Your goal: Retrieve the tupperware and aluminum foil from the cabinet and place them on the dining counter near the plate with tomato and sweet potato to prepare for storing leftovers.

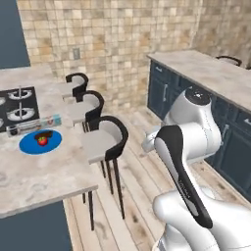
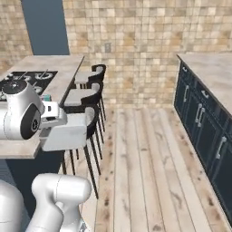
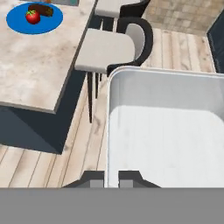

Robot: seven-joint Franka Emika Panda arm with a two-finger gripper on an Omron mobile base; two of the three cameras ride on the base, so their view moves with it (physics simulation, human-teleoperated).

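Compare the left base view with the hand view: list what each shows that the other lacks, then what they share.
Left base view alone: the black cooktop on the dining counter. Hand view alone: the tupperware up close, its rim gripped by the gripper, carried over the wooden floor. Both: the blue plate with tomato, the aluminum foil just beyond it, the beige counter top, and the stools.

My arm is glossy white, built of fat rounded links, with black bands curving along the joints and a round dark-ringed cap on one joint. Its two small fingers [image 3: 92,179] are dark grey.
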